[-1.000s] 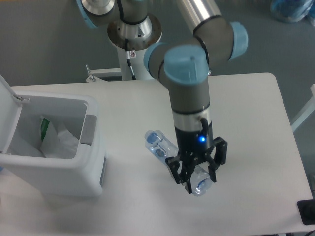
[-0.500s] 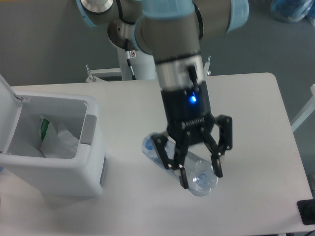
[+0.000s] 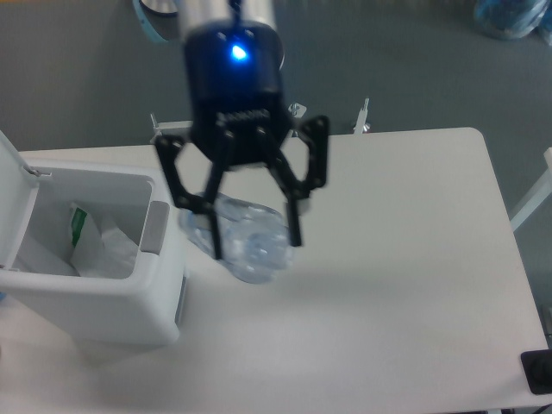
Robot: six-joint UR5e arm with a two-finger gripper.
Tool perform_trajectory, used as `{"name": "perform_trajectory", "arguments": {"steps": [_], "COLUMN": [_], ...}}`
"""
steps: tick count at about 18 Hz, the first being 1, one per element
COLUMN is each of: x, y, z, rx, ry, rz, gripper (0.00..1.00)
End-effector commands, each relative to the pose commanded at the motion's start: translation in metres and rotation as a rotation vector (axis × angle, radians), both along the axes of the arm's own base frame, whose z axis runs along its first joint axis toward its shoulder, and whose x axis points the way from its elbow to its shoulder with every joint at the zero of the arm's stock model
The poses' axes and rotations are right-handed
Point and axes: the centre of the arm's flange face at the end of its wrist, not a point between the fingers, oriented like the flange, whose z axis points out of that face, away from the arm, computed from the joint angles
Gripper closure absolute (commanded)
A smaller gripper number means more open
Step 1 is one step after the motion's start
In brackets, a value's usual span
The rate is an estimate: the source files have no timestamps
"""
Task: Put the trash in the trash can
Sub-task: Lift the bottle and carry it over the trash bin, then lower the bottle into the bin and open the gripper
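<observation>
My jaws pinch a crushed clear plastic bottle (image 3: 243, 244) across its middle, the black gripper (image 3: 253, 241) carrying it clear of the table (image 3: 414, 285). The bottle lies crosswise between the fingers, one end poking out toward 8 o'clock, the rounder end toward 5 o'clock.

The trash can (image 3: 95, 259) sits at 9 o'clock from the gripper, just beside it, lid (image 3: 15, 203) tipped up and mouth open, white crumpled trash (image 3: 103, 246) with a green scrap already inside.

My worry is the hold: thin, glossy, dented plastic gives under the fingers, so I judge it could squirm or slip out short of the opening. The protruding end could also catch the can's rim or its grey latch panel (image 3: 155, 226) and nudge the light, smooth-sided, boxy bin.
</observation>
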Motion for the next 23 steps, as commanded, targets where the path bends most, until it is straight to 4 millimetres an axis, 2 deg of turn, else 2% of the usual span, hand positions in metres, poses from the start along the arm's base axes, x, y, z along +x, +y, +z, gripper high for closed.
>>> {"name": "perform_trajectory", "arguments": {"steps": [1,4,6,8,10,12,14,16,20,21,22,23], "x": [0.009,0.039,0.046,0.07,0.079,0.089,0.094,0.095,0.096,0.096,0.096,0.095], "y": [0.005,0.019,0.022,0.028,0.027,0.024,0.023,0.023,0.022,0.021,0.02,0.019], "z": [-0.009,-0.018,-0.03,-0.045,-0.066,-0.076,-0.083,-0.088,-0.087,-0.084,-0.081,-0.076], "rx": [-0.013,-0.027,-0.047,-0.073,-0.109,-0.127,-0.141,-0.149,-0.148,-0.143,-0.139,-0.132], "ry": [-0.009,-0.018,-0.028,-0.042,-0.063,-0.074,-0.08,-0.085,-0.084,-0.079,-0.077,-0.07], "rz": [-0.017,-0.068,-0.082,-0.118,-0.128,-0.142,-0.148,-0.149,-0.149,-0.15,-0.151,-0.152], "gripper": [0.34,0.34,0.34,0.34,0.34,0.32,0.3,0.24,0.13,0.04,0.01,0.0]}}
